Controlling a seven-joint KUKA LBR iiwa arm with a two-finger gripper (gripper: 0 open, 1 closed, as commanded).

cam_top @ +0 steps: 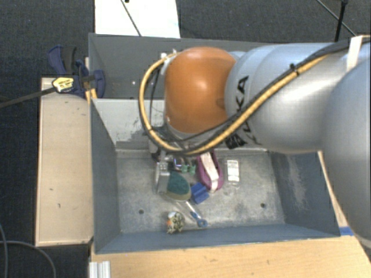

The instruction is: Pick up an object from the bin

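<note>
Hanging low over the middle of the bin, gripper just beside a teal rounded piece, seemingly positioned to take it; blue block adjoining; whether open or closed cannot be told

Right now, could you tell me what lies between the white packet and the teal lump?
A purple-and-white thing, seen in the camera view, lies between the white packet and the teal lump.

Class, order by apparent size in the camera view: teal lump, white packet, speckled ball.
Largest: teal lump. Then white packet and speckled ball: about alike, so unranked.
</note>
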